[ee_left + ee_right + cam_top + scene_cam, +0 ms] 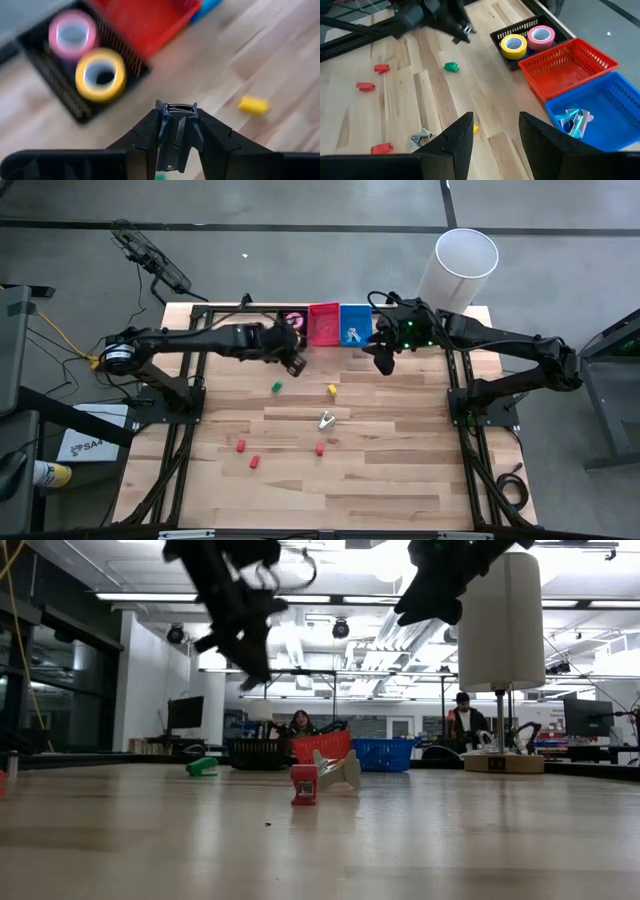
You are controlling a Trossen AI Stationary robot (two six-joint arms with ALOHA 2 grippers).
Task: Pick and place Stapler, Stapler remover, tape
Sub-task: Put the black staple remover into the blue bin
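My left gripper (176, 131) is shut on a small dark stapler (175, 125) remover with a metal front. It hangs above the table beside the black basket (293, 321). A pink tape roll (72, 34) and a yellow one (100, 74) lie in that basket. My right gripper (495, 134) stands open above the table near the blue basket (600, 107), with nothing between its fingers. A silver stapler remover (326, 420) lies on the table's middle. More removers (572, 122) lie in the blue basket. My left gripper pinches the dark stapler remover between its two fingers, one on each broad dark side (165, 131). The metal front end (180, 107) sticks out past the fingertips. The fingers slant down from the table's left. The stapler remover is lifted clear of the table.
A red basket (323, 324) stands between the black and blue ones at the far edge. Small coloured staplers lie on the wood: green (276, 387), yellow (331, 389) and red (241, 445), (254, 462), (320, 448). A white cylinder (460, 268) stands at the far right corner.
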